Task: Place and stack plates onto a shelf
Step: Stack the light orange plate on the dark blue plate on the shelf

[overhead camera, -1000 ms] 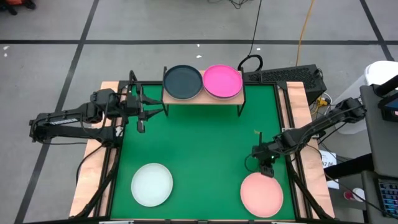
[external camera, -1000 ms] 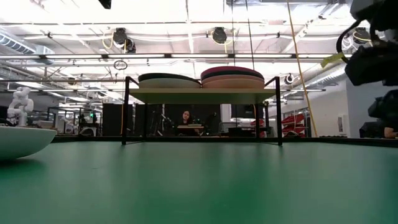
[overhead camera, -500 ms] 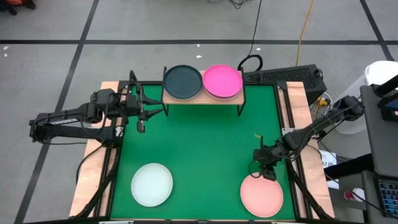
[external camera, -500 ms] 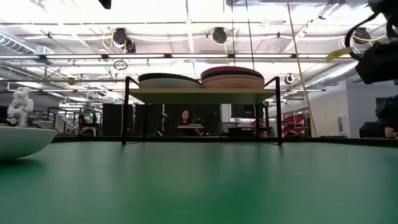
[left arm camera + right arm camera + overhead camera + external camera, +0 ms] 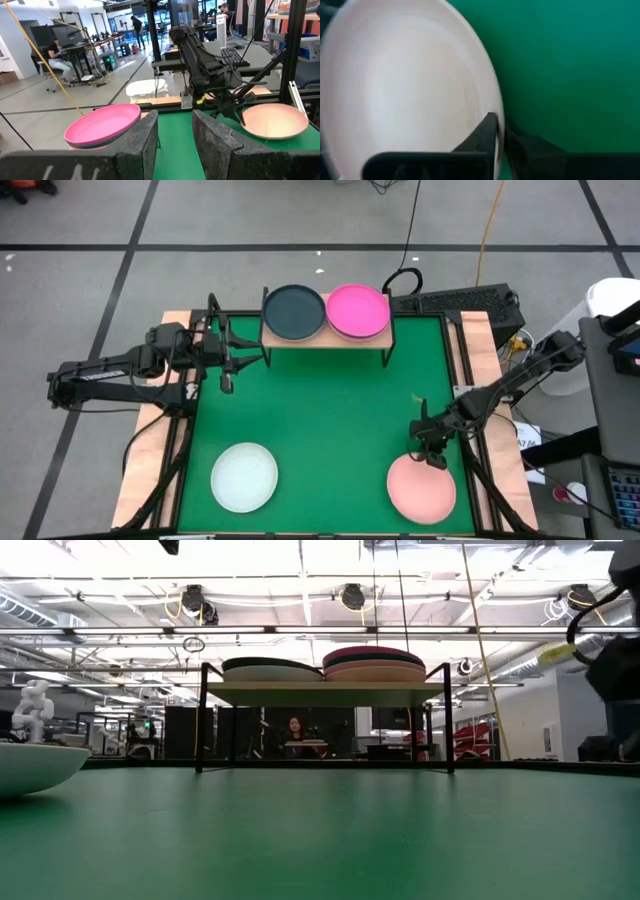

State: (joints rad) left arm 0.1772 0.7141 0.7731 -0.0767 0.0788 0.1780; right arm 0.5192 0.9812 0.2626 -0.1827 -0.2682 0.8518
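Observation:
A salmon pink plate [image 5: 421, 492] lies on the green mat [image 5: 330, 420] near the front right. My right gripper [image 5: 433, 460] is at its far rim and shut on it. A white plate [image 5: 244, 477] lies on the mat at the front left. The shelf [image 5: 326, 337] stands at the far edge, with a dark plate [image 5: 294, 311] topping the left stack and a magenta plate [image 5: 358, 311] topping the right one. My left gripper [image 5: 227, 378] hovers open and level, left of the shelf, with nothing between its fingers [image 5: 142, 135]. My right gripper pinches the pink plate's far rim [image 5: 496, 107]. One finger [image 5: 484, 134] is inside the plate and the other [image 5: 526, 146] outside it. The fingers slant down from the table's far right. The plate's bottom is on the mat.
The shelf's thin black legs [image 5: 201, 718] stand on the mat, with open room underneath. Wooden borders [image 5: 160, 440] run along both sides of the mat. Beyond the table a person [image 5: 297, 730] sits in the room.
My right gripper has gone down and toward the table's near edge, onto the far rim of the pink plate. The plate lies where it was.

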